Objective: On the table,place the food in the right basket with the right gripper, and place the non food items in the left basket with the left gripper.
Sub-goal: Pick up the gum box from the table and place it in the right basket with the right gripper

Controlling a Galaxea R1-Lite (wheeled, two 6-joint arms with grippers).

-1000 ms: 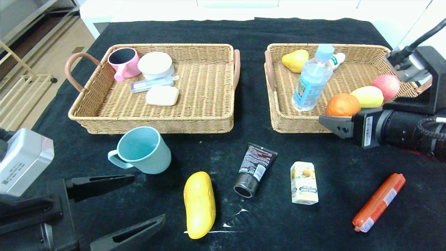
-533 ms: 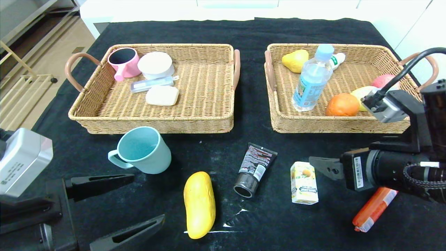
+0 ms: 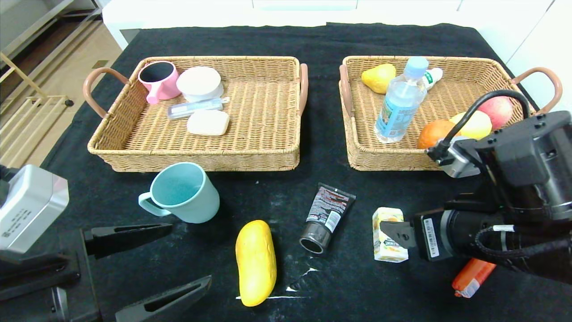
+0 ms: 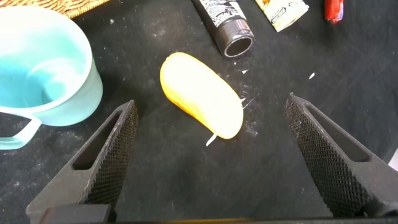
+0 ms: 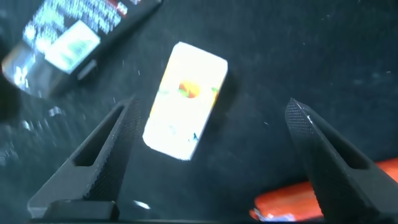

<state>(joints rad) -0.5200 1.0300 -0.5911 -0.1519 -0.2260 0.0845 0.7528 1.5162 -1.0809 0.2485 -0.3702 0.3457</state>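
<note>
Right claw (image 5: 205, 155) wide open, empty, over small yellow juice carton (image 3: 389, 234); orange sausage stick (image 3: 473, 278) at 4 o'clock risks being nudged. Left claw (image 4: 211, 155) open, idle.

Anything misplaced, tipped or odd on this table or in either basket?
The black tube lies on its side among food, not yet sorted. White scuff marks streak the black cloth near the yellow mango. In the right basket, the water bottle leans tilted.

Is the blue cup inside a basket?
No, the blue cup stands on the black table, just in front of the left basket, not in it.
</note>
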